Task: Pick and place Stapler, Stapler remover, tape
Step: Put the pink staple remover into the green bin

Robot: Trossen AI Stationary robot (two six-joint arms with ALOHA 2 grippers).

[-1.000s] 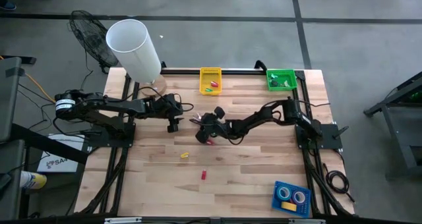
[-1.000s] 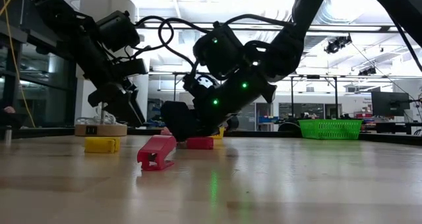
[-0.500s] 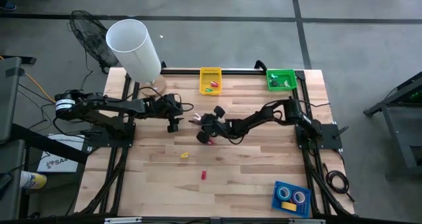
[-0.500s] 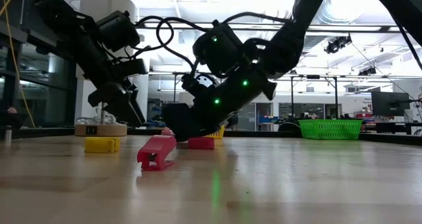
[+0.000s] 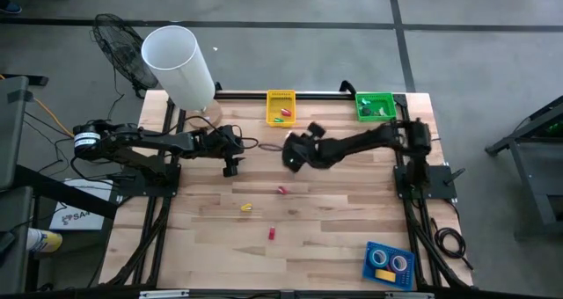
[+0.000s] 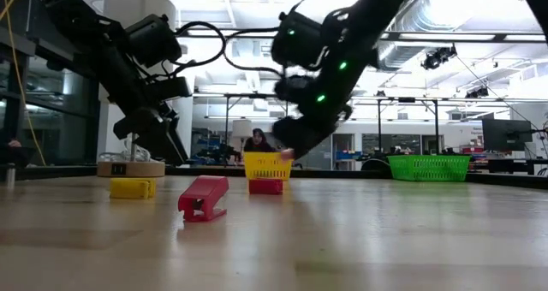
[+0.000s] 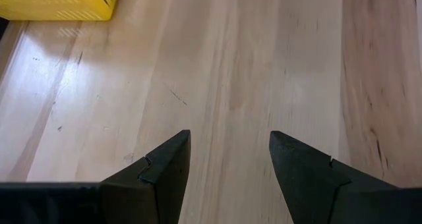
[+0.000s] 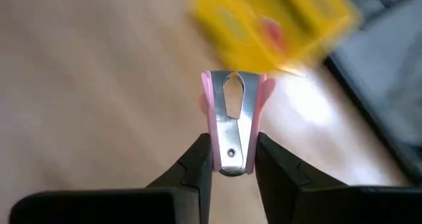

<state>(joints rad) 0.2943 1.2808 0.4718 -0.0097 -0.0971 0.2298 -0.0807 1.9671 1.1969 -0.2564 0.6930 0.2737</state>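
My right gripper (image 5: 295, 151) hangs above the table's middle, short of the yellow basket (image 5: 281, 107), and is shut on a pink stapler remover (image 8: 231, 109) with metal jaws. My left gripper (image 5: 230, 164) is open and waits over bare wood at the table's left (image 7: 227, 145). Small staplers lie flat on the wood: a red one (image 5: 281, 191), a yellow one (image 5: 246, 207) and another red one (image 5: 272, 234); the low view shows them too, the red stapler (image 6: 204, 197) nearest. Ring-shaped tape rolls (image 5: 390, 261) sit in a blue tray at the near right corner. My right gripper pinches the stapler remover's hinge end (image 8: 230, 159) between its two fingers (image 8: 198, 165). The remover's open metal claws (image 8: 232, 85) point away from the gripper, along the fingers. It is lifted clear of the table.
A green basket (image 5: 376, 105) stands at the far right corner, beside the yellow basket, which holds small pieces. A white cylinder (image 5: 179, 66) and a fan stand beyond the far left corner. Bare wood lies between the staplers and the blue tray (image 5: 388, 264).
My right gripper, low over the table beside the red stapler a second ago, has risen and swung toward the far edge and the right, toward the yellow basket, carrying the stapler remover. The red stapler has stayed on the wood.
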